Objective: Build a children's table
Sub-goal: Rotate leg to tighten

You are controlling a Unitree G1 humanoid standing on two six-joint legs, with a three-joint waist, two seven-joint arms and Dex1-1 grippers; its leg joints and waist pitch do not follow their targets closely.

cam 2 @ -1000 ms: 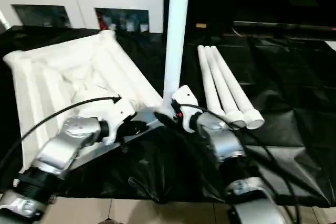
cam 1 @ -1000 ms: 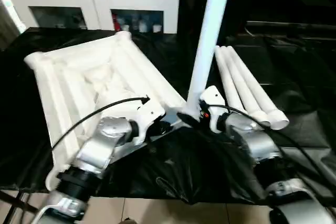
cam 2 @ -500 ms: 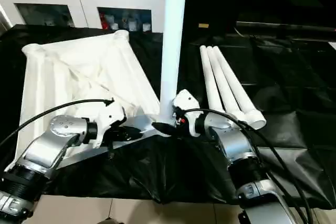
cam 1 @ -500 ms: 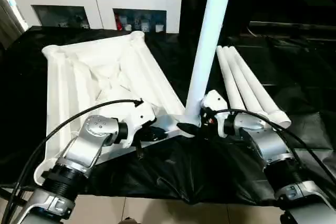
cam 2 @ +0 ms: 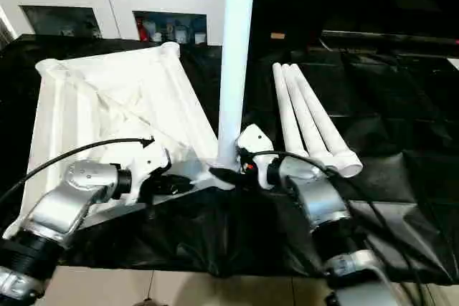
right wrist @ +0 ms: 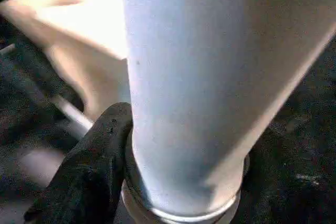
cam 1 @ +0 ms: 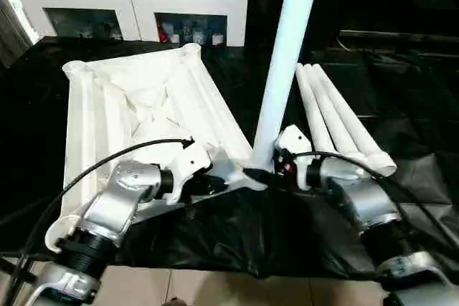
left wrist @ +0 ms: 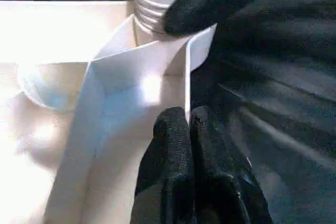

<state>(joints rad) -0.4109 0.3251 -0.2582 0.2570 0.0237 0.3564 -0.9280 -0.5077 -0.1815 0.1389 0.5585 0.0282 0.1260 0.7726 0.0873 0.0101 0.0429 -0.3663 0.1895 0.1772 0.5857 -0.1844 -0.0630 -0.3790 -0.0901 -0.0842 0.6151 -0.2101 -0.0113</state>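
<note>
Tabletop [cam 1: 136,105] underside up, frame centre-left; rim clenched by left gripper [left wrist: 188,121]. Leg [cam 1: 283,69] upright at near corner socket, grasped by right gripper [cam 1: 259,175]. Three legs [cam 1: 337,116] centre-right.

Work surface covered by a black plastic sheet [cam 1: 237,234], wrinkled and glossy, its front edge hanging over a tiled floor [cam 1: 215,293]. Lying on the sheet: an upturned white table top [cam 1: 136,112], ribbed underside facing up, and three white tubular legs [cam 1: 337,116] side by side, touching, flared ends toward the front.
</note>
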